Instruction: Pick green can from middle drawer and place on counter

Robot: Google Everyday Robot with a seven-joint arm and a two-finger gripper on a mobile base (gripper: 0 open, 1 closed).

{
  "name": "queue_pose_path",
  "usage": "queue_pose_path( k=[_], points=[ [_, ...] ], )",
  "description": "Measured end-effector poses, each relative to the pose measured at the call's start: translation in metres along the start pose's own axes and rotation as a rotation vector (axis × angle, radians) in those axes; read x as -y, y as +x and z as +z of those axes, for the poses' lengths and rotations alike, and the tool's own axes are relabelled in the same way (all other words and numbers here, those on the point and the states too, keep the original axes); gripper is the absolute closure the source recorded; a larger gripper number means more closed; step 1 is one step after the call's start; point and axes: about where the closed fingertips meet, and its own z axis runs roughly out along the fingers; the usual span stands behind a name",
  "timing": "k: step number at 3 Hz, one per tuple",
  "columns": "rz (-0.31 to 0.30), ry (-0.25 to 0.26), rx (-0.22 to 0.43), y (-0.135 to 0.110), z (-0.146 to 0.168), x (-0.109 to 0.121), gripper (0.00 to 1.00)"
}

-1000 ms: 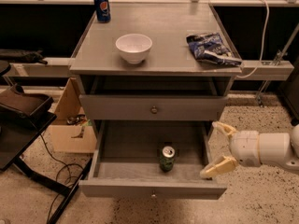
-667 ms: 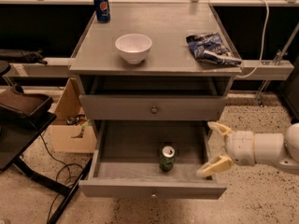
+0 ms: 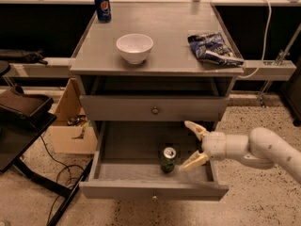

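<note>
The single camera view looks down on a grey cabinet from the front. The middle drawer (image 3: pixel 126 150) is pulled well out, showing a bare grey floor and low sides. The green can (image 3: pixel 168 159) stands upright on that floor, right of centre and close to the drawer's front wall, with its silver top and pull tab facing up.

The gripper (image 3: pixel 184 145) reaches in from the right, over the right part of the open drawer, at the end of a pale, rounded arm (image 3: pixel 265 149). Its two cream fingers (image 3: pixel 195 129) are spread wide apart, one towards the back of the drawer and one towards the front, and they hold nothing. The nearer finger's tip lies just beside the can on its right; whether it touches the can cannot be told. The can sits left of the gap between the fingers, not inside it.

Above the open drawer, another drawer front (image 3: pixel 117 108) with a round metal knob is closed. On the counter (image 3: pixel 174 32) a white bowl (image 3: pixel 134 47) stands left of centre, a blue Pepsi can (image 3: pixel 102 6) stands upright at the back left corner, and a crumpled blue snack bag (image 3: pixel 211 48) lies near the right edge.

Left of the cabinet, an open cardboard box (image 3: pixel 69 126) sits on the speckled floor, with black cables (image 3: pixel 54 166) trailing in front of it.
</note>
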Motion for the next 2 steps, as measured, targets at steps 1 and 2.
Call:
queue_pose_path(
  k=[1, 2],
  points=[
    [-0.013, -0.034, 0.078, 0.041, 0.03, 0.017, 0.0],
    [-0.042, -0.069, 0.098, 0.088, 0.061, 0.032, 0.0]
  ],
)
